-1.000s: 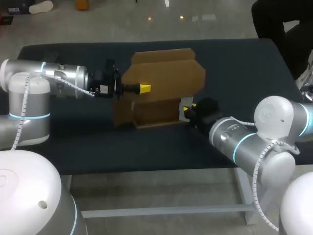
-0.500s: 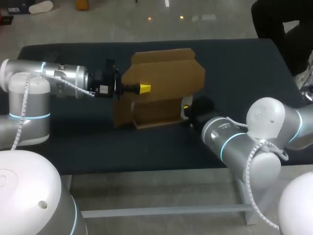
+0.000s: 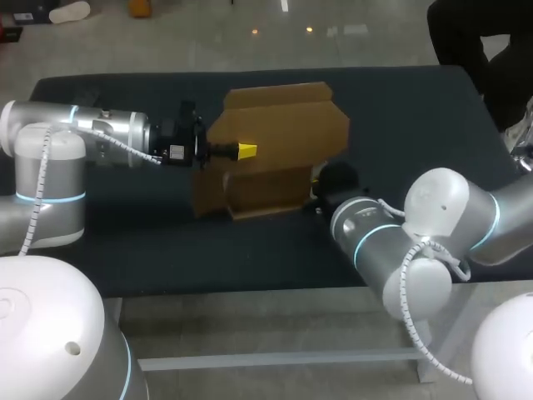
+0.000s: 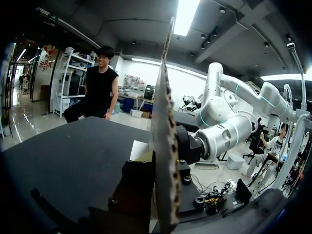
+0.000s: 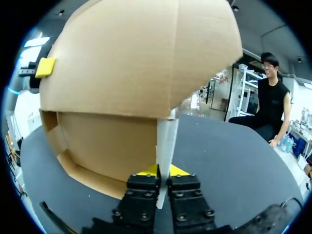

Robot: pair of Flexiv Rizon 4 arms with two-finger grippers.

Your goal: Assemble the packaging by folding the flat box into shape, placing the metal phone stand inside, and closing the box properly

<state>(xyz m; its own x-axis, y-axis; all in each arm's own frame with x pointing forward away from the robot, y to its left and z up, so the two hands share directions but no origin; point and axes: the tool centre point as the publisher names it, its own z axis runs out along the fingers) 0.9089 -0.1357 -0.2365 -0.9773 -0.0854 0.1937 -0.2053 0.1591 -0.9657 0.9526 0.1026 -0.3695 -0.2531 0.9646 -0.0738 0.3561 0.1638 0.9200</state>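
Observation:
A brown cardboard box [image 3: 283, 133] stands half folded mid-table, its open side toward the front edge and its lid panel raised. My left gripper [image 3: 246, 150] comes in from the left and is shut on that lid panel; the left wrist view shows the panel [image 4: 163, 146] edge-on between the fingers. My right gripper [image 3: 315, 190] is at the box's right front corner. In the right wrist view it [image 5: 162, 171] is shut on the thin pale side flap [image 5: 165, 141] at the box's right end. No metal phone stand is visible in any view.
The table [image 3: 416, 108] is covered in dark cloth, with bare cloth on all sides of the box. My right arm's elbow [image 3: 391, 242] hangs over the front edge. My left arm's wrist [image 3: 125, 137] is held up over the table's left part.
My right arm has swung left toward the box's corner, and its fingers have drawn together on the side flap. The left arm and the box have not moved.

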